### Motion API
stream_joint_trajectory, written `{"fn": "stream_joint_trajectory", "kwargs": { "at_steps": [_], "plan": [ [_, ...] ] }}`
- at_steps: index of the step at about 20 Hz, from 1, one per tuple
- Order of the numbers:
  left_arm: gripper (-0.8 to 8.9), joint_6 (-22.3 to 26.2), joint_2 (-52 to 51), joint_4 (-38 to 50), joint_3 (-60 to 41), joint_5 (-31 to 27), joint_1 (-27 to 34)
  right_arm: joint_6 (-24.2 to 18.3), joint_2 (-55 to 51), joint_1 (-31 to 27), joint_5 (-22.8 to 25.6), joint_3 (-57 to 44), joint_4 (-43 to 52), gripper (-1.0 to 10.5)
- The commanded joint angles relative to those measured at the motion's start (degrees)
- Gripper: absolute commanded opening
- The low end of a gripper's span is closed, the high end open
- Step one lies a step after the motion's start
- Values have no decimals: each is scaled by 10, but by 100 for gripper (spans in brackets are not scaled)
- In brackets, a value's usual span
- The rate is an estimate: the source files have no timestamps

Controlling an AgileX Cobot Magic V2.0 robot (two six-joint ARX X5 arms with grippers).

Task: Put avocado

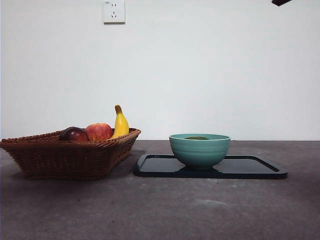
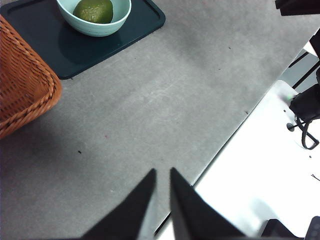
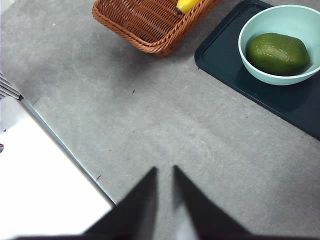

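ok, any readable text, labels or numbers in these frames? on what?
None readable.
Wall socket: small mark at its top, too small to read.
Bowl, tray, basket, avocado: no print or labels showing.

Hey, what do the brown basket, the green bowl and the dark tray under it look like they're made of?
The brown woven basket looks like wicker or rattan: interlaced strands, matte. The teal-green bowl seems glazed ceramic, perhaps melamine: smooth, with faint ridges and a soft sheen. The dark flat tray looks like plastic or lacquered material; its glossy surface reflects the bowl.
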Motion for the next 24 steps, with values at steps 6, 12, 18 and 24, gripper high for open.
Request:
{"fn": "stream_joint_trajectory", "kwargs": {
  "at_steps": [6,12,18,24],
  "plan": [
    [7,9,3,6,7,3,-3,4,4,6,0,5,13,7],
    [7,9,3,6,7,3,-3,4,4,6,0,5,13,7],
    [8,72,-35,81,5,-14,29,4,4,6,0,5,13,7],
    [8,111,-212,434,-140,-128,228,4,4,6,0,5,13,7]
  ]
}}
